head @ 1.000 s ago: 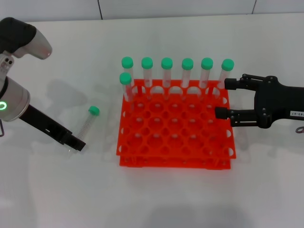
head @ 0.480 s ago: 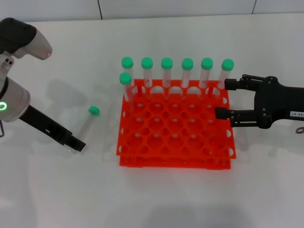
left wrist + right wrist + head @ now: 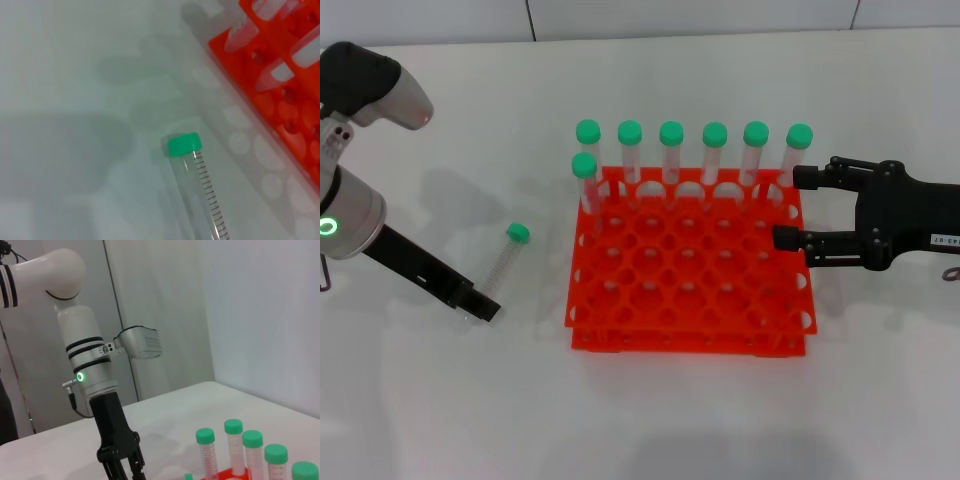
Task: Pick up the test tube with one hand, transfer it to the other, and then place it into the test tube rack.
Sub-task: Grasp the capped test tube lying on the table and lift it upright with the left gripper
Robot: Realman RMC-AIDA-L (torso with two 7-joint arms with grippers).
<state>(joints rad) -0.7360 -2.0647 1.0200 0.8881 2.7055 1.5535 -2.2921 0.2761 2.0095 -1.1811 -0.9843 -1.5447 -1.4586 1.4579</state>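
Note:
The test tube (image 3: 506, 256) lies flat on the white table left of the rack, its green cap (image 3: 518, 233) pointing away from me; the left wrist view shows the test tube (image 3: 202, 187) close up. My left gripper (image 3: 482, 306), plain black, hangs low over the tube's near, uncapped end. In the right wrist view the left gripper (image 3: 125, 471) has its fingers a little spread. The orange-red test tube rack (image 3: 688, 300) stands mid-table. My right gripper (image 3: 790, 208), with a white label, hovers open at the rack's right edge, holding nothing.
Several green-capped tubes (image 3: 671, 150) stand upright in the rack's back row, and one more (image 3: 585, 180) stands in the second row at the left. A corner of the rack (image 3: 300, 125) shows in the left wrist view, close to the lying tube.
The upper part of my left arm has shifted very slightly. The tube, the rack and the right gripper have not moved.

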